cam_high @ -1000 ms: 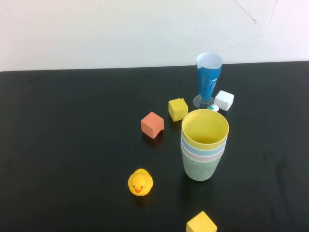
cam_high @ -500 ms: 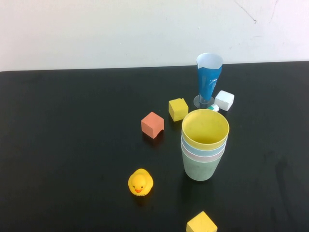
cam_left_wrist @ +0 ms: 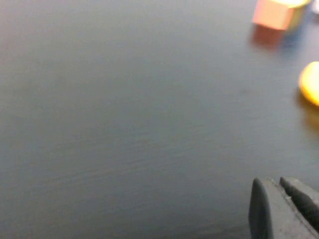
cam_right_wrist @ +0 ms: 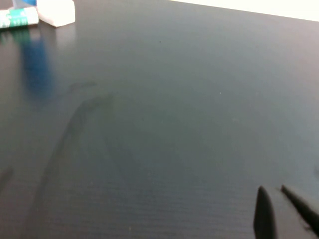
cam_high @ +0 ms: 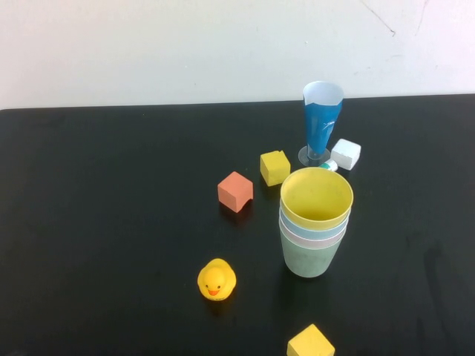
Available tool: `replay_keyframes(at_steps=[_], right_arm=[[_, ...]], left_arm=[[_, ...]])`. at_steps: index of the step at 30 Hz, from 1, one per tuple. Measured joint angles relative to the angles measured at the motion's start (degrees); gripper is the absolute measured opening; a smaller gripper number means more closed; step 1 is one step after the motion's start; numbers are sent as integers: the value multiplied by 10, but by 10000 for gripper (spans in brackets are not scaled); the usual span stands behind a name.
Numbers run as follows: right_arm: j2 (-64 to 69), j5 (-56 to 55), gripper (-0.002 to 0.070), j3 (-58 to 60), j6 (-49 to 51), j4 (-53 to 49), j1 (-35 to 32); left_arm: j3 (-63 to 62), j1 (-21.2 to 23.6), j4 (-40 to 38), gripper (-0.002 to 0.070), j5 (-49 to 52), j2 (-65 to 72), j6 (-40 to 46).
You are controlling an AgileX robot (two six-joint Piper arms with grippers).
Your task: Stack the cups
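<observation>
The four cups (cam_high: 315, 222) stand nested in one upright stack, yellow on top and green at the bottom, at about four o'clock on the black desk (cam_high: 111, 222). The left claw (cam_left_wrist: 279, 209) and right claw (cam_right_wrist: 281, 211) each hover over bare desk, fingers pressed together, holding nothing.

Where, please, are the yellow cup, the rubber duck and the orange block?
yellow cup (cam_high: 316, 194), high view, inner wall, top of stack.
rubber duck (cam_high: 216, 279), high view, its head.
orange block (cam_high: 234, 190), high view, top face.
</observation>
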Motion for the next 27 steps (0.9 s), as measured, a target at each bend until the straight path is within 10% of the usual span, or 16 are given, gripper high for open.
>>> replay_keyframes(at_steps=[13, 27], right_arm=[[0, 1, -1, 0, 0, -1, 0], [0, 1, -1, 0, 0, -3, 0]], left_arm=[[111, 307, -67, -1, -234, -71, 27], [111, 249, -95, -1, -146, -78, 187]])
